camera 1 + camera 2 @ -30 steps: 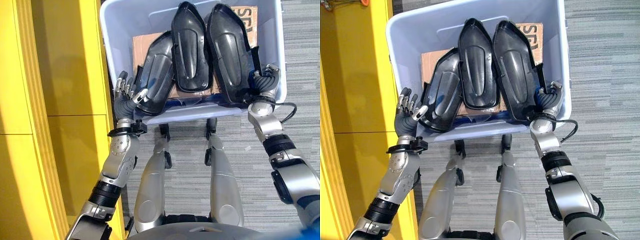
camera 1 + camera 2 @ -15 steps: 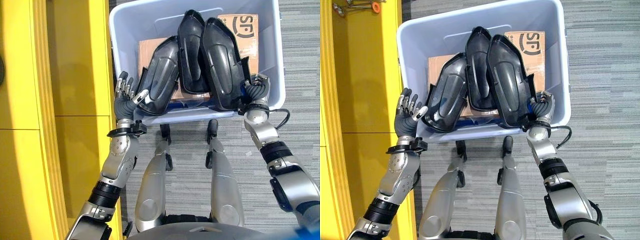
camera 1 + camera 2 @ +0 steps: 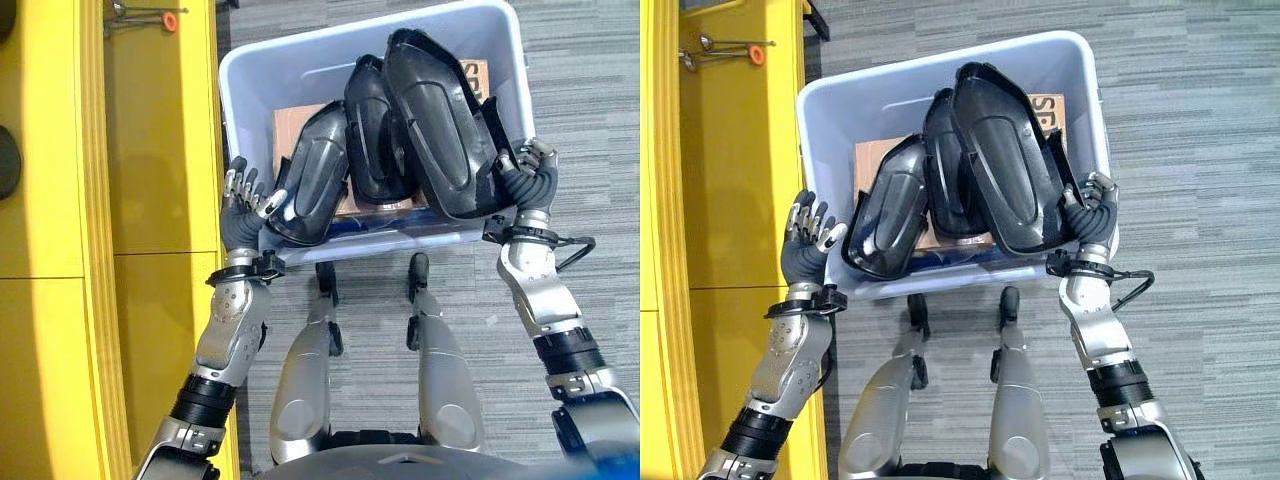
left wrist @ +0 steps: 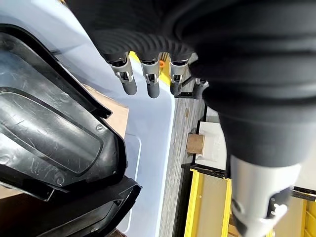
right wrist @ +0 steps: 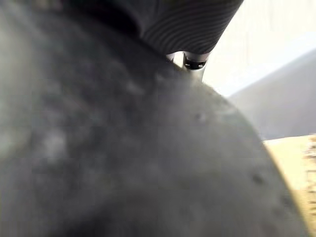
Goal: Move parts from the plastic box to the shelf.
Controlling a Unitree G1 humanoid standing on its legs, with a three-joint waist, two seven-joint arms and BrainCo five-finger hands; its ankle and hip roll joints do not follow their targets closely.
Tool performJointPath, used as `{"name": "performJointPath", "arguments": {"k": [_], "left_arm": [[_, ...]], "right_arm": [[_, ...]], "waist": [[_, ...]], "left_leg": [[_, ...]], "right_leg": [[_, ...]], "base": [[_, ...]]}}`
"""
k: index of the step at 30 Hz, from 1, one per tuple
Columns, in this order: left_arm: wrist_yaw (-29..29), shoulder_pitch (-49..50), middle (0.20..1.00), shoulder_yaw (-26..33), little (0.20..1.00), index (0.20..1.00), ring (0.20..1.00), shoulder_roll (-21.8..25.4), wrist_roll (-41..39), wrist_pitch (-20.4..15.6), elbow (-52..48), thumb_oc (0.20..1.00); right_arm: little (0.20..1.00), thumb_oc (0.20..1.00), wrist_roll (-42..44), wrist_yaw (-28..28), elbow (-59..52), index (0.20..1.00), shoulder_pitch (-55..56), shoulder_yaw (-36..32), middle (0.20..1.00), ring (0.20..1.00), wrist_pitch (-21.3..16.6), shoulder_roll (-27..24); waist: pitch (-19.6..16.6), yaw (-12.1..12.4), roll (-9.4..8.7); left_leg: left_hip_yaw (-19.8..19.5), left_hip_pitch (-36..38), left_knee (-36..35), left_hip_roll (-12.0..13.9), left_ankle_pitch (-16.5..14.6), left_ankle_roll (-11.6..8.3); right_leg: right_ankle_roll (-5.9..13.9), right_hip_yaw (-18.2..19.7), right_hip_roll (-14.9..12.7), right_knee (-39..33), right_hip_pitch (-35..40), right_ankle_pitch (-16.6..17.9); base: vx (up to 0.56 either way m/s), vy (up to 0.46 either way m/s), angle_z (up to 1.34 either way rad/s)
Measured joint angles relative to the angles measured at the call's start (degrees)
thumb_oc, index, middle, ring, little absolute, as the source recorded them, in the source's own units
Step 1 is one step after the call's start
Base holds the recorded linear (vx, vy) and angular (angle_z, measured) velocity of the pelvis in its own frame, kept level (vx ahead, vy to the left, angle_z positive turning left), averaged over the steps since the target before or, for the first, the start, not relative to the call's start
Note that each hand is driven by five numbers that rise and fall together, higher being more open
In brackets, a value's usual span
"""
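My right hand (image 3: pixel 528 182) curls round the largest black part (image 3: pixel 440 120), lifted above the plastic box (image 3: pixel 300 70), while my left hand (image 3: pixel 240 205), fingers relaxed, rests beside another part (image 3: pixel 312 178).

Grey striped carpet (image 3: pixel 600 120), yellow cabinet (image 3: pixel 150 150)

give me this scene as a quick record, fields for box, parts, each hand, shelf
box: pale blue plastic box on the floor, beside the shelf
parts: three black moulded parts, left part and middle part leaning on cardboard, right part held up
left hand: left hand open, fingers straight, at the box's near left corner by the left part
right hand: right hand curled round the right part's lower edge
shelf: yellow shelf to the robot's left
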Motion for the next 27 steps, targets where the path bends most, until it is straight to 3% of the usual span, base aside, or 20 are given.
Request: {"name": "performJointPath", "arguments": {"k": [11, 18, 21, 25, 27], "left_arm": [[-3.4, 7.8, 1.000, 2.9, 1.000, 1.000, 1.000, 0.2, 0.1, 1.8, -0.3, 1.000], [-4.6, 13.4, 1.000, 5.8, 1.000, 1.000, 1.000, -0.3, 0.2, 2.9, -0.3, 1.000], [-5.7, 17.5, 1.000, 7.8, 1.000, 1.000, 1.000, -1.0, 0.5, 3.3, -0.3, 1.000], [-5.9, 20.4, 1.000, 8.4, 1.000, 1.000, 1.000, -2.6, 0.6, 3.5, -0.2, 1.000], [-6.0, 20.0, 1.000, 7.7, 1.000, 1.000, 1.000, -3.0, 0.5, 3.7, -0.1, 1.000]], "right_arm": [[0.200, 0.200, 1.4, 6.0, -5.5, 0.200, 10.3, -1.0, 0.200, 0.200, -2.2, 1.2], [0.200, 0.200, 2.9, 10.0, -7.2, 0.200, 12.1, -0.8, 0.200, 0.200, -2.2, 1.3], [0.200, 0.200, 3.5, 11.9, -7.5, 0.200, 12.9, -0.7, 0.200, 0.200, -2.2, 1.2], [0.200, 0.200, 3.8, 12.7, -7.6, 0.200, 12.9, 0.4, 0.200, 0.200, -2.2, 0.6], [0.200, 0.200, 4.1, 12.7, -7.5, 0.200, 13.5, 0.2, 0.200, 0.200, -2.2, 0.3]], "waist": [[-3.8, 0.1, -2.96], [-5.5, 0.0, -2.30], [-8.0, 1.2, -1.84], [-10.0, 3.8, -0.85], [-10.8, 4.5, 0.27]], "left_leg": [[-0.9, 7.6, -1.3, 0.9, -1.0, -0.96], [-1.8, 12.5, -1.9, 1.2, -1.3, -1.05], [-3.5, 14.3, -1.9, 2.6, -1.7, -1.50], [-6.2, 14.3, -2.0, 4.7, -1.3, -2.05], [-6.9, 12.8, -3.1, 5.3, -2.7, -1.60]], "right_leg": [[-0.57, -1.8, 0.8, -1.4, 8.4, -1.2], [-0.58, -2.6, 0.9, -1.2, 13.5, -2.3], [-1.35, -4.4, 2.2, -0.1, 15.8, -4.0], [-3.11, -7.3, 4.2, 0.9, 16.9, -5.4], [-4.05, -11.4, 4.5, 1.7, 17.5, -6.3]], "base": [[0.03, -0.024, 0.04], [0.00, -0.062, 0.05], [-0.05, -0.215, 0.24], [-0.06, -0.118, 0.30], [-0.03, -0.089, 0.96]]}}
